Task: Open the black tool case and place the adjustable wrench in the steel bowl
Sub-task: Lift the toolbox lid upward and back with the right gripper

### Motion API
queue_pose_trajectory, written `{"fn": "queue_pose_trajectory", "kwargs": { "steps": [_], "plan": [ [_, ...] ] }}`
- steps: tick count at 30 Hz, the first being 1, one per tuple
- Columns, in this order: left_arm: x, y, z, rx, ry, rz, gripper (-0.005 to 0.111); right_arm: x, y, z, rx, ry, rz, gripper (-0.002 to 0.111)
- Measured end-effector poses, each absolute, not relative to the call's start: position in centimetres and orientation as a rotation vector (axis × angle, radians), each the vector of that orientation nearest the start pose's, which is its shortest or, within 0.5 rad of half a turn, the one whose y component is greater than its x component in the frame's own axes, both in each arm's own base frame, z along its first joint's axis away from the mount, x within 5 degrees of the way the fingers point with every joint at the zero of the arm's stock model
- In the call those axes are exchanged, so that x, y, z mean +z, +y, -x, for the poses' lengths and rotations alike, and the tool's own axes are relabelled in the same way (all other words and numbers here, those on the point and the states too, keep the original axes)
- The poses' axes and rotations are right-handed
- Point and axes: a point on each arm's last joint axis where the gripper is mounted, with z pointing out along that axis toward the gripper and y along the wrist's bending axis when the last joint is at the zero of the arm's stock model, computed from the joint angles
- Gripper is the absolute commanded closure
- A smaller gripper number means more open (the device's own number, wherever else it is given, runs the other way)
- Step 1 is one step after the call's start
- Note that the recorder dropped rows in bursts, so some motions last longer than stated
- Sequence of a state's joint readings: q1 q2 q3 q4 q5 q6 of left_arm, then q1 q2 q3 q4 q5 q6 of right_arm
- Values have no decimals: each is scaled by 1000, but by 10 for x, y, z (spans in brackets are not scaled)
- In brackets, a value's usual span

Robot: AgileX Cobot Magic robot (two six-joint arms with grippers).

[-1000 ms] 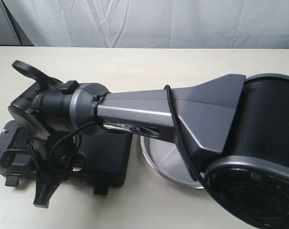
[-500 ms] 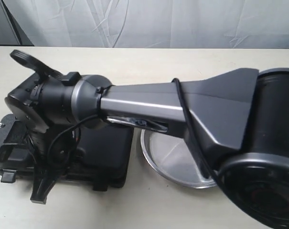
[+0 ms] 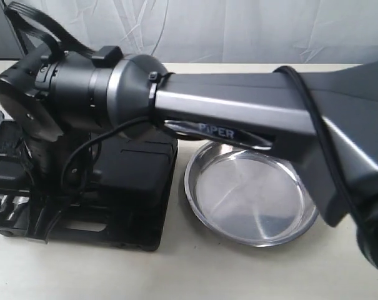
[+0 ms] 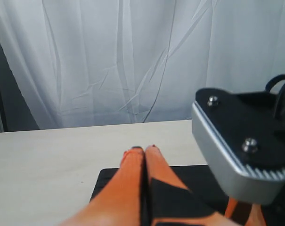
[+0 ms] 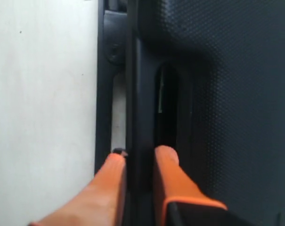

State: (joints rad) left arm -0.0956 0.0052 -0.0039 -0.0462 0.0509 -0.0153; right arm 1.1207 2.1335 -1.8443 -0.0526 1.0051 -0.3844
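Pinching the lid edge of the black tool case, lower left in the exterior view, the right gripper is opening it, I judge. The left gripper is sitting clenched on nothing. The adjustable wrench is not showing; next the lid probably needs swinging fully up.

The exterior camera sits high and very near the right arm, which fills much of its frame. It looks down across the worktop toward a white curtain at the back. The left wrist camera looks almost level along its end effector, over the black case, to that same curtain. The right wrist camera looks steeply down along its end effector, very close to the case's edge. All three views share the case.
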Motion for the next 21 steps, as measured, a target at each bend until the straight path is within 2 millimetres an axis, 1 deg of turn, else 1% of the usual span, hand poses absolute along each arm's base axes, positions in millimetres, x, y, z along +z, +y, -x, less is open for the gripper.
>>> {"fn": "queue_pose_trajectory", "kwargs": {
  "steps": [4, 8, 10, 14, 21],
  "plan": [
    [210, -6, -56, -127, 1537, -28, 107, 253, 410, -211, 40, 1956, 1845, 108],
    [210, -6, -56, -127, 1537, -28, 107, 281, 401, -219, -64, 1887, 1719, 108],
    [210, -6, -56, -127, 1537, -28, 107, 288, 398, -225, -96, 1870, 1671, 108],
    [210, -6, -56, -127, 1537, -28, 107, 295, 387, -245, -99, 1876, 1591, 108],
    [210, -6, -56, -127, 1537, -28, 107, 308, 356, -297, -116, 1890, 1408, 108]
  ]
}}
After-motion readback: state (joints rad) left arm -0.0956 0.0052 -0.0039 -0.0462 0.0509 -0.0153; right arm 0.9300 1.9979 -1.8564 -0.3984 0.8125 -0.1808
